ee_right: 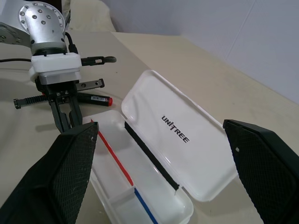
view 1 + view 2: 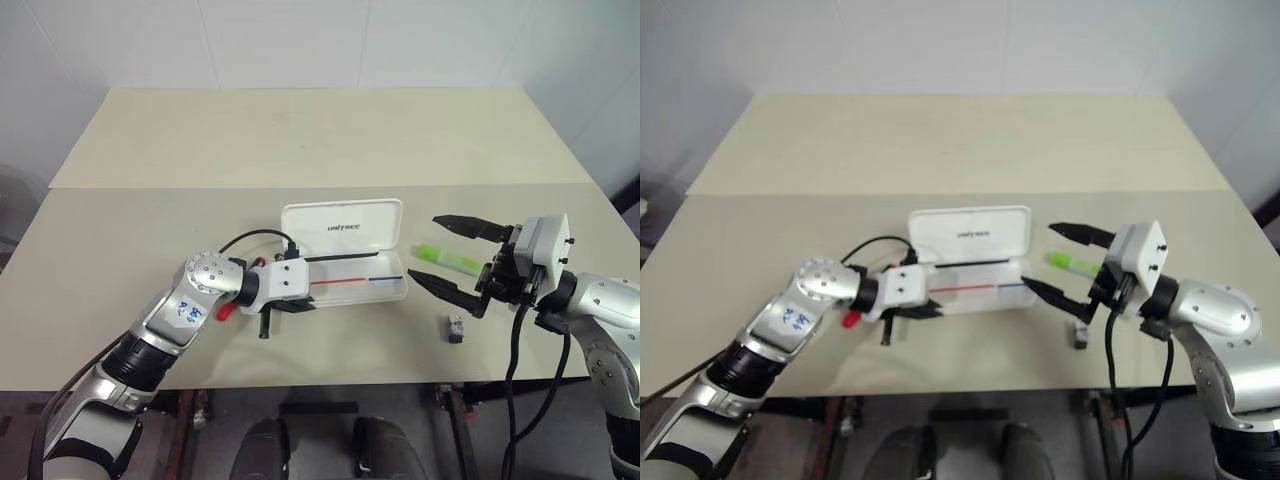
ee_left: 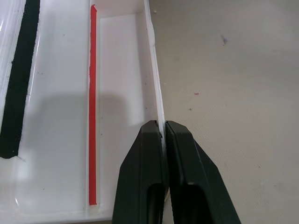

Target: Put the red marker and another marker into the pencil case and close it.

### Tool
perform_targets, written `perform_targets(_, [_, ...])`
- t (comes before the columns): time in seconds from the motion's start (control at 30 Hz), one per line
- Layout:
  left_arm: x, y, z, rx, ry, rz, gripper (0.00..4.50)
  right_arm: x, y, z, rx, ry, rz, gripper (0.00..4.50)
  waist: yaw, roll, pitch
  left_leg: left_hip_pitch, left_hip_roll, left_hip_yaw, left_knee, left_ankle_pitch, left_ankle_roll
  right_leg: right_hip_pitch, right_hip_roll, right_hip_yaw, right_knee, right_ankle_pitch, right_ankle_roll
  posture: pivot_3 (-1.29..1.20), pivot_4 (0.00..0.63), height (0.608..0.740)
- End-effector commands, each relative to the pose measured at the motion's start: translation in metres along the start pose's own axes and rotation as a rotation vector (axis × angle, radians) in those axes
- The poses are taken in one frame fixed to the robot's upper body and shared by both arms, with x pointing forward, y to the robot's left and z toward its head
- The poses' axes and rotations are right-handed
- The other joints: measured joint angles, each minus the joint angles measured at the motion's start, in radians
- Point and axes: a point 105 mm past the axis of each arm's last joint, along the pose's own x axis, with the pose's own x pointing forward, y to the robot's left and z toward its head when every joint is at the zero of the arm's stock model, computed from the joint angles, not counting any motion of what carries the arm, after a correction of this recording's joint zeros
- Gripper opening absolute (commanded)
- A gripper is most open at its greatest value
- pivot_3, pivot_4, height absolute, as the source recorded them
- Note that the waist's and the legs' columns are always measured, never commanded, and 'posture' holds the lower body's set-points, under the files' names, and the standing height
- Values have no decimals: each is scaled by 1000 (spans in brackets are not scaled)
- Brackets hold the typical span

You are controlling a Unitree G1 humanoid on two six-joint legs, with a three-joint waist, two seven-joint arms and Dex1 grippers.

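Observation:
The white pencil case (image 2: 345, 228) lies open in the middle of the table, lid tipped back and tray (image 1: 140, 182) bare inside. My left gripper (image 3: 163, 128) is shut on the thin front wall of the tray at its left end. The red marker (image 2: 225, 311) lies on the table just left of the case, partly hidden under my left wrist, and its red cap (image 1: 108, 100) shows behind that gripper. The lime-green highlighter (image 2: 447, 260) lies right of the case. My right gripper (image 2: 425, 247) hovers open above the table by the highlighter, pointing at the case, with nothing between its fingers.
A small grey block (image 2: 456, 328) sits near the table's front edge, below my right gripper. The beige table (image 2: 300, 140) stretches bare behind the case up to a white wall. A black cable (image 2: 250, 237) loops over my left wrist.

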Motion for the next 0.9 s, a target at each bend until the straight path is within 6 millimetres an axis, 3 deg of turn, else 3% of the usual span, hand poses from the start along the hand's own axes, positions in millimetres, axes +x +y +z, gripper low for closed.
perform_targets(0.03, [7,-15,-8,1,4,-85,12,1,-1,8,-36,-31,-2,4500,0,0,0,0,0,0,0,0,0,0,0,0,0,0,0,0,150,740])
perform_targets(0.4, [16,-13,-4,-51,-2,-66,12,5,3,6,-16,-42,11,4500,4,0,0,0,0,0,2,-1,1,0,0,0,0,0,0,0,150,740])
perform_targets(0.43, [17,-14,-2,-43,-9,-73,606,6,3,6,-14,-45,14,4500,4,0,0,0,0,0,2,-1,1,0,0,0,0,0,0,0,150,740])
perform_targets(0.77, [13,-16,17,27,-136,-73,3909,15,4,4,-7,-64,31,4500,1,0,0,0,0,0,2,-1,1,0,0,0,0,0,1,0,150,740])
perform_targets(0.83, [11,-17,20,38,-162,-74,4480,16,5,4,-5,-66,34,4500,2,0,0,-1,0,0,2,-1,1,0,0,0,0,0,1,0,150,740])
perform_targets(0.9, [10,-18,21,49,-177,-75,4480,17,5,3,-5,-67,37,4500,1,0,0,-1,0,0,2,-1,1,0,0,0,1,0,1,0,150,740])
